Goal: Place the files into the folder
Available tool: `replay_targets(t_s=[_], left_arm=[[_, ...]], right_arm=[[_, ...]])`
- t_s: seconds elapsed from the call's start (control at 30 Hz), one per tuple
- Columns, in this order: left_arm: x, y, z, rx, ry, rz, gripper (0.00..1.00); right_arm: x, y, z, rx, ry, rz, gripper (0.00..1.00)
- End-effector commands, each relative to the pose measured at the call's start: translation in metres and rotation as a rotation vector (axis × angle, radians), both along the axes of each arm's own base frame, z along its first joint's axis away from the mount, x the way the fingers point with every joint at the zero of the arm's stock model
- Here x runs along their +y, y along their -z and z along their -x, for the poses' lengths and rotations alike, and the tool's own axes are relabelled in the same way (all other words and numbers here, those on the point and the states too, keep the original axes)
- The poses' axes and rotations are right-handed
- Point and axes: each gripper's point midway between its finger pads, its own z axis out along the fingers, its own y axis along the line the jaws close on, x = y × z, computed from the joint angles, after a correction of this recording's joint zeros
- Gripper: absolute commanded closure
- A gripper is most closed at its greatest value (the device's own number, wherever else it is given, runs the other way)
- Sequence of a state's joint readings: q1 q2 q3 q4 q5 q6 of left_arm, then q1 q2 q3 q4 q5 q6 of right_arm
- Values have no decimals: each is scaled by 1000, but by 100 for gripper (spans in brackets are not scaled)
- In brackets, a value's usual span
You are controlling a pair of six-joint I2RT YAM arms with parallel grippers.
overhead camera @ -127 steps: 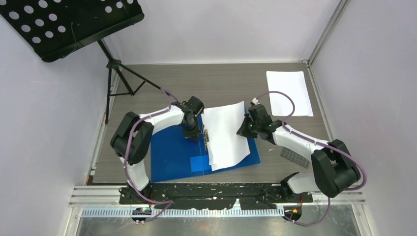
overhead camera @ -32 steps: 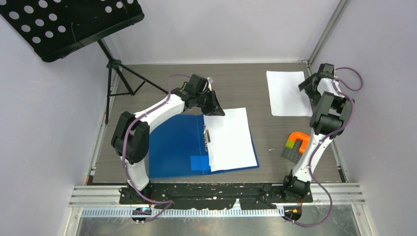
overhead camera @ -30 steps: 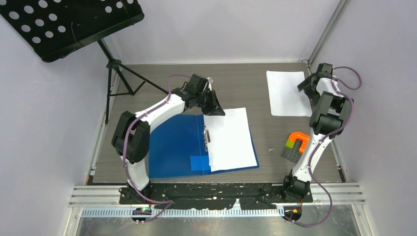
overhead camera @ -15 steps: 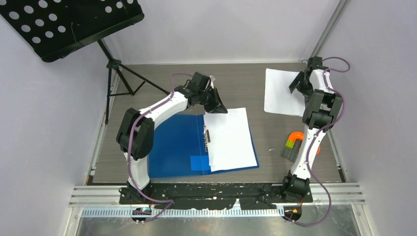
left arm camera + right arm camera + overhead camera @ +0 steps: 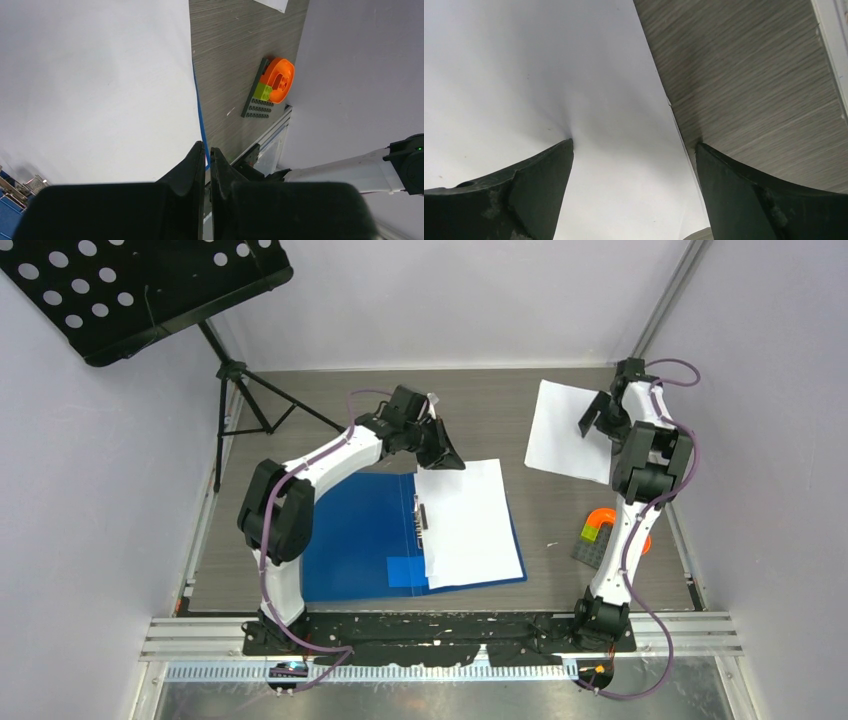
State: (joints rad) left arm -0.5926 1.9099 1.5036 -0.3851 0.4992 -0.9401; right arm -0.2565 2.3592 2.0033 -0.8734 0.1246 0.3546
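The blue folder lies open in the middle of the table. One of the files, a white sheet, covers its right half beside the metal clip. My left gripper is shut, tips held well above that sheet's far edge. In the left wrist view its jaws meet over the sheet and the folder's blue edge. More files lie skewed at the far right. My right gripper is open, one fingertip pressing this paper, the other on bare table.
A black music stand on a tripod fills the far left corner. A grey brick plate with an orange piece lies right of the folder, partly behind my right arm. Walls close in on the left, right and back.
My right gripper has swept left with one fingertip on the far right paper, sliding it left and turning it askew. My left gripper has risen and moved to the sheet's far edge.
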Motion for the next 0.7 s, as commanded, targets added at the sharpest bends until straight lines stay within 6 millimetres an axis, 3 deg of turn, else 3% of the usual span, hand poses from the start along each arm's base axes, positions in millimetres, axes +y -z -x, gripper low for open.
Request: replay_targets(t_s=[0.0, 0.47, 0.53, 0.57, 0.6, 0.63, 0.67], left_arm=[[-5, -31, -6, -53, 7, 79, 93], [-2, -44, 4, -52, 3, 116, 94], [-1, -45, 7, -52, 5, 118, 94], [-1, -46, 8, -52, 6, 119, 94], [1, -45, 9, -52, 7, 117, 94], [1, -46, 10, -52, 7, 117, 94], [2, -44, 12, -48, 9, 115, 94]], right_arm=[[22, -7, 20, 50, -33, -26, 2], [89, 11, 52, 57, -63, -134, 0], [112, 27, 71, 63, -55, -232, 0], [117, 24, 67, 24, -44, -242, 0], [119, 34, 82, 57, -19, -236, 2], [121, 29, 81, 29, -20, -220, 2], [121, 29, 93, 32, -6, -201, 1]])
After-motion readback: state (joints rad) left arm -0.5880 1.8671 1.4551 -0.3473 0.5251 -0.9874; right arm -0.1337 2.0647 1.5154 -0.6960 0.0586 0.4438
